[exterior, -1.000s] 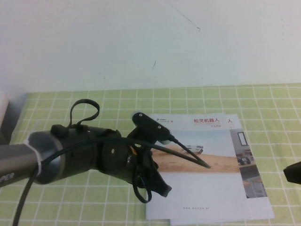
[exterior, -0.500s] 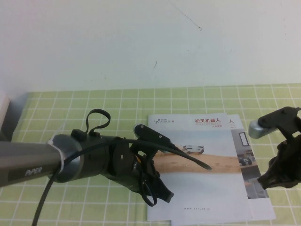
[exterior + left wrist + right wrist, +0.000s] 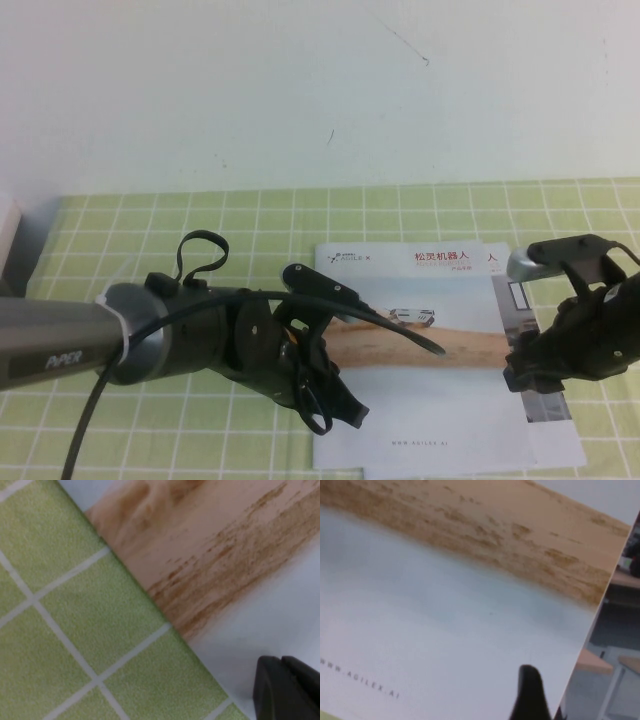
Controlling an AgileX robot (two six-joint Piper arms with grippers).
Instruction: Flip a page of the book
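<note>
Backdrop: plain off-white wall fills the upper half of the high view; a few faint scuffs, nothing else.
Surface: green checked tablecloth [image 3: 130, 225] across the lower half, white grid lines, lying flat.
Left arm: my big dark forearm reaches in from the lower left and ends at centre frame. The left gripper [image 3: 335, 405] hangs low over the near left edge of the book. Two dark fingertips show in my left wrist view, just above the white margin. I cannot tell how its jaws stand.
Right arm: enters at the right edge. The right gripper [image 3: 522, 370] sits over the book's right-hand edge, in the lower part of the frame. One dark finger [image 3: 530, 692] shows above the cover, just inside its edge; the spread I cannot make out, and I judge nothing is held.
Book: the book [image 3: 430, 360] lies flat, lower centre to right, closed, cover up. A second booklet [image 3: 545, 395] with a grey photo peeks out from under its right side.
Page: the page [image 3: 440, 300] is the cover leaf, desert band and red title, still flat.
Handling, my judgement: thin, light, glossy, likely slippery and easily creased.
Hold, my judgement: take the free right edge alone, pinch lightly, keep clear of the booklet beneath.
</note>
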